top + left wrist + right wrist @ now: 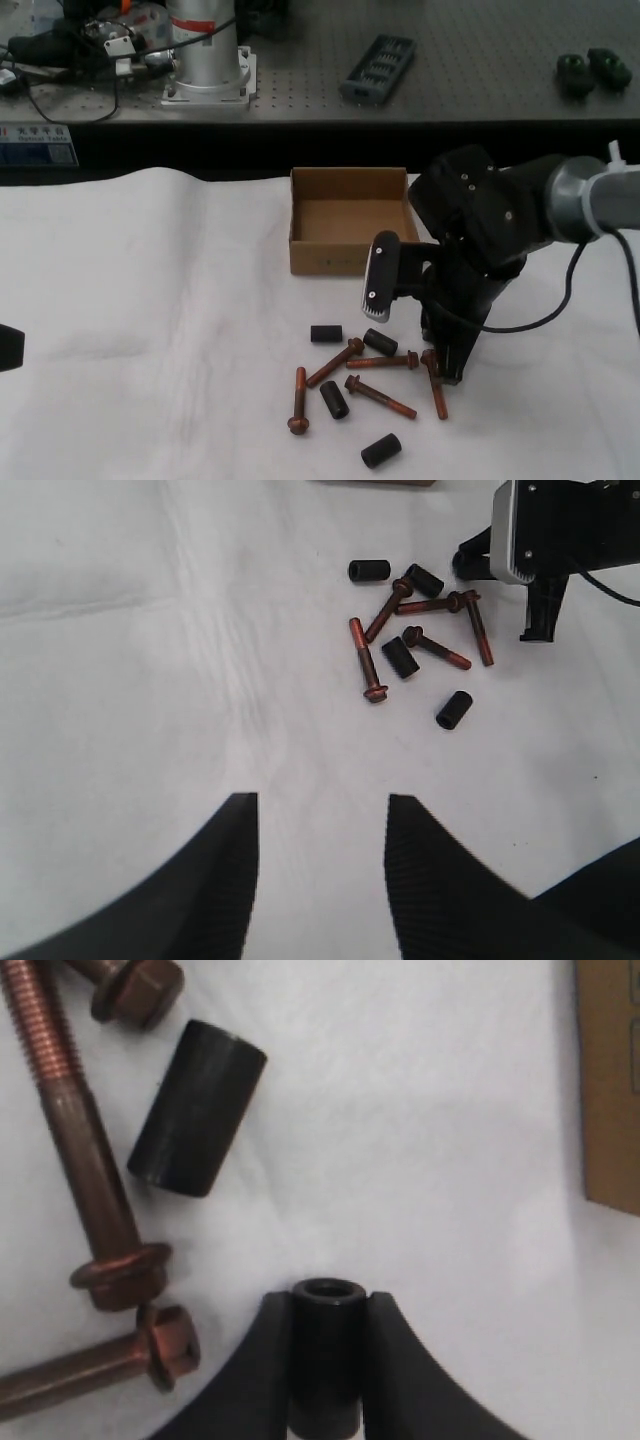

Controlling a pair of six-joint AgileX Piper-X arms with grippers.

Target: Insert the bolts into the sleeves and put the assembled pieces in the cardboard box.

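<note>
Pretty sure this is a robotics lab, not a home or a shop. Along the back there's a metal table [480,60] drilled all over with a grid of holes, with a thick metal column [205,45] bolted onto it. Next to the column sits a tangle of cables [60,50] and small electronics. The bench up front has a white cloth [150,300] thrown over it. A black robot arm [500,220] hangs over loose bolts [381,396] and sleeves [334,399].

Stock count. Bolts [380,396], copper-coloured: five, all lying loose. Sleeves [334,399], short and black: five in total, four lying loose, one sleeve [326,1360] held in a grip. Cardboard box [340,257], open-topped: one.
</note>
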